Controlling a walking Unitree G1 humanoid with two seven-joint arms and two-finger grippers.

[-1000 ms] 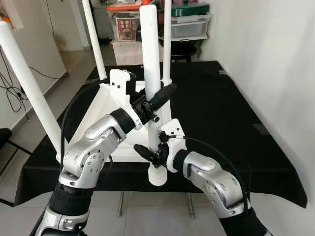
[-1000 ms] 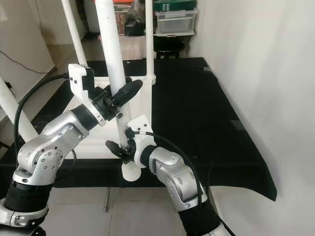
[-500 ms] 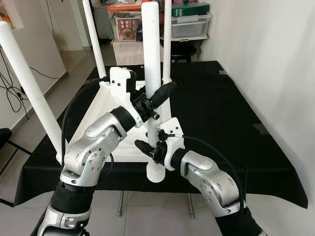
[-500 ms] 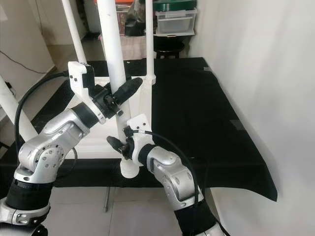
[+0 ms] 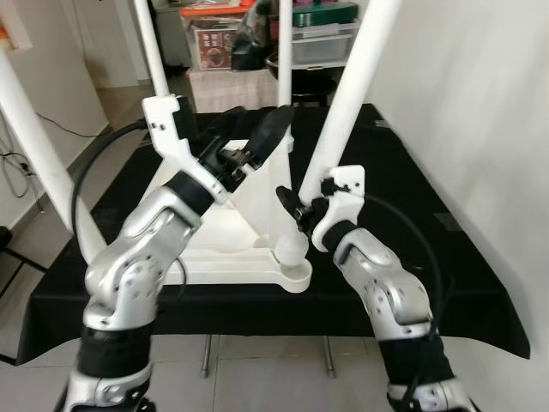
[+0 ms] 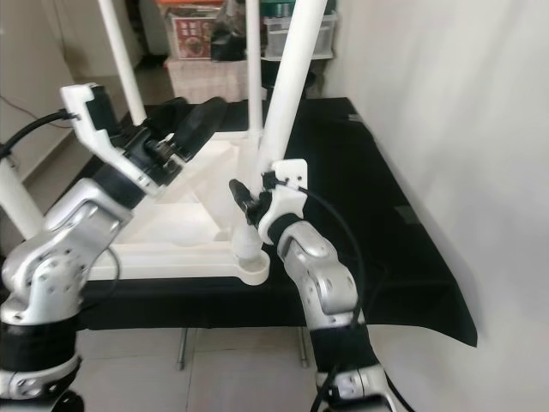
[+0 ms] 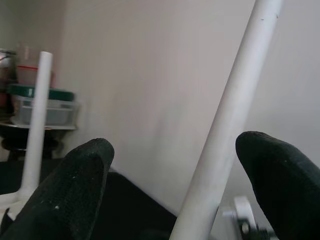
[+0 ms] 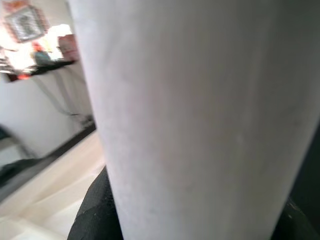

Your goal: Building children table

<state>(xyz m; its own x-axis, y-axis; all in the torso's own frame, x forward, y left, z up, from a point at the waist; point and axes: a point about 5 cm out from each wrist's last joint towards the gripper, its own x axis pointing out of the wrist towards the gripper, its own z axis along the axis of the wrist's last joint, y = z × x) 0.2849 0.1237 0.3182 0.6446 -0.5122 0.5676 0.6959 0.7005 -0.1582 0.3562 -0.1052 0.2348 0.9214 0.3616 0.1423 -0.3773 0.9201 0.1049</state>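
We are seating the last table leg [image 5: 347, 103] into the near right corner socket [image 5: 294, 255] of the upturned white tabletop [image 5: 219, 232], which is lying on the black-covered table [image 5: 403, 189]. Our right gripper [image 5: 296, 206] is clamping the leg low down, just above the socket, and the leg is leaning away to the right. Our left gripper [image 5: 257, 142] is hanging spread apart beside the leg, touching nothing. To do this well we are, in our judgement, needing to bring the leg upright first, steadying it higher up with the left, before turning it home
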